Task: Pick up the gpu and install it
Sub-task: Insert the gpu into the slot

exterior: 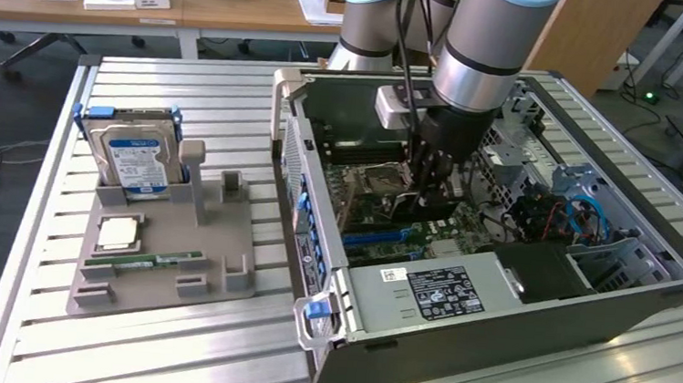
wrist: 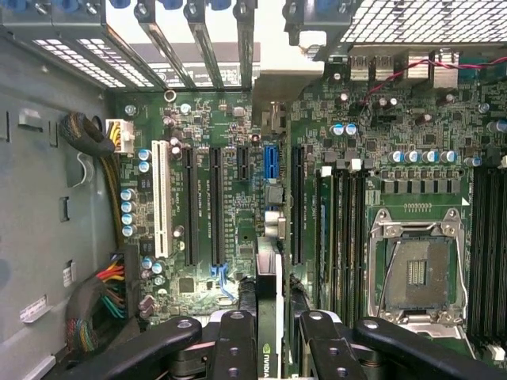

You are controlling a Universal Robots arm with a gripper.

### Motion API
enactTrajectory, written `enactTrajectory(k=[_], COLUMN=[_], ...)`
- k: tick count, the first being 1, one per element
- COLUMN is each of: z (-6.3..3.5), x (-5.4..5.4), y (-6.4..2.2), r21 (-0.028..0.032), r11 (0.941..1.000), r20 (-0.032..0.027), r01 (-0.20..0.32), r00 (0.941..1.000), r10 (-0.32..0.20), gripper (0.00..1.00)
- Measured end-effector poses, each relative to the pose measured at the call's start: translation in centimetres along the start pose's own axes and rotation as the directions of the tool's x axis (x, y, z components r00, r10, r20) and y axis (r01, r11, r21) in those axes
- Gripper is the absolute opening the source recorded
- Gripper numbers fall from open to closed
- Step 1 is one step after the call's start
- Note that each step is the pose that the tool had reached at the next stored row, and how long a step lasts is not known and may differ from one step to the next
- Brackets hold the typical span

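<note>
Black fingers (wrist: 238,342) of the gripper (wrist: 273,328) are clamped on the gpu (wrist: 268,348), which stands edge-on between the jaws with a small logo showing on it. In the exterior view the gripper hangs inside the open case (exterior: 626,296), just above the motherboard (wrist: 230,119). Judging by that, the step in hand is seating the card, not picking it up. Straight beyond the fingertips, the card's edge runs roughly in line with 1 short blue slot (wrist: 269,162). To one side of the jaws lie 2 long black slots (wrist: 215,202). To the other side, toward the CPU socket (wrist: 416,269), lies 1 more black slot (wrist: 298,198). I cannot tell which slot the card is over, since it hangs nearer the camera than the board. To do this well, the card's length should sit parallel to the chosen slot before any push. Its bracket end should meet the rear openings (wrist: 198,47) ahead of the jaws rather than ride up on the case wall. Pressure would best go straight down and evenly along the card, because a tilt could jam 1 corner. The cable bundle (wrist: 103,297), well off beyond the 2 black slots, looks clear of the path.
</note>
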State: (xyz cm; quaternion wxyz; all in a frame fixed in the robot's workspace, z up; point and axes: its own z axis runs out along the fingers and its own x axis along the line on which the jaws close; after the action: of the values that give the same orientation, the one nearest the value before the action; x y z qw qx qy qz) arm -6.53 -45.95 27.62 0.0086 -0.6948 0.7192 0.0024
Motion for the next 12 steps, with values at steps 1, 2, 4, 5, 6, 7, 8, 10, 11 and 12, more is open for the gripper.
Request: enactTrajectory(k=[1, 2, 4, 5, 6, 7, 8, 10, 11, 12], z=[0.0, 0.0, 0.01, 0.02, 0.07, 0.1, 0.12, 0.13, 0.13, 0.13], x=[0.0, 0.0, 0.0, 0.0, 0.0, 0.0, 0.01, 0.01, 0.01, 0.01], y=[0.02, 0.02, 0.02, 0.02, 0.02, 0.02, 0.02, 0.02, 0.02, 0.02], r21=[0.0, 0.0, 0.0, 0.0, 0.0001, 0.0001, 0.0, -0.0001, -0.0001, 0.0], r11=[1.0, 1.0, 1.0, 1.0, 1.0, 1.0, 1.0, 1.0, 1.0, 1.0], r20=[0.0, 0.0, 0.0, 0.0, 0.0002, 0.0002, -0.0001, -0.0002, -0.0002, -0.0001], r01=[0.0, 0.0, 0.0, 0.0, 0.0, 0.0, 0.0, 0.0, 0.0, 0.0], r00=[1.0, 1.0, 1.0, 1.0, 1.0, 1.0, 1.0, 1.0, 1.0, 1.0], r10=[0.0, 0.0, 0.0, 0.0, 0.0, 0.0, 0.0, 0.0, 0.0, 0.0], gripper=[0.26, 0.26, 0.26, 0.26, 0.26, 0.26, 0.26, 0.26, 0.26, 0.26])
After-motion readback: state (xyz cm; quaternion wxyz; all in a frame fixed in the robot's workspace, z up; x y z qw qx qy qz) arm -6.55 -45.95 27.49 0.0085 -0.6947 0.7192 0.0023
